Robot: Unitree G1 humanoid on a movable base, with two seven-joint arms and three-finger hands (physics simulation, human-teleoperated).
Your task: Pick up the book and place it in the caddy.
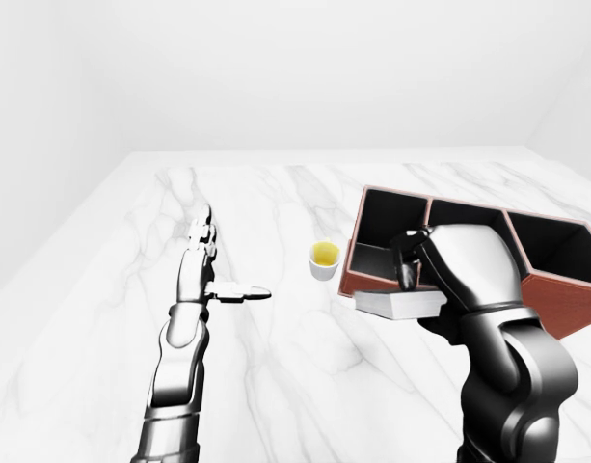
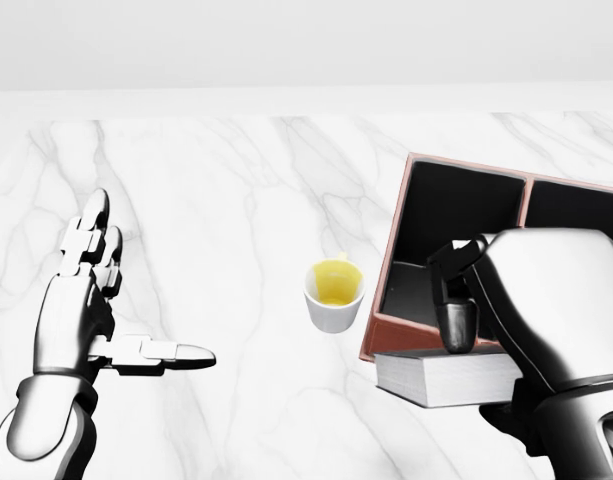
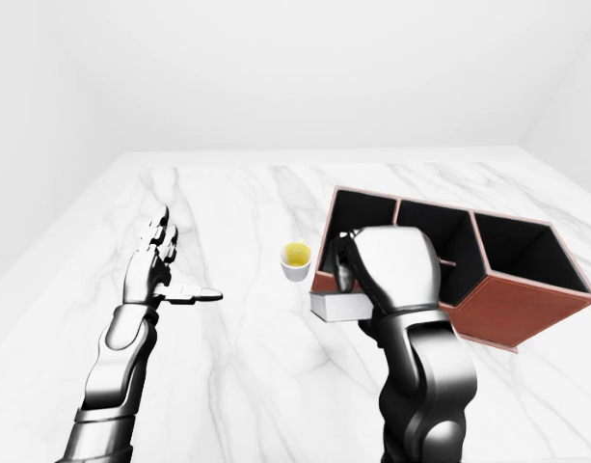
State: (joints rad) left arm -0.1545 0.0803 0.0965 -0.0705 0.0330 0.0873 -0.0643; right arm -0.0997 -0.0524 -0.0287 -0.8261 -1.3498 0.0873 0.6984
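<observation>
A white-paged book lies flat in my right hand, whose fingers close over its top. The book is held just below the near wall of the reddish-brown caddy, at its leftmost compartment. The caddy has three dark compartments and stands on the marble table at the right. My left hand is open and empty at the left, fingers spread, thumb pointing right.
A small white cup with a yellow inside stands just left of the caddy, close to the book's left end. The marble table stretches away to a white wall.
</observation>
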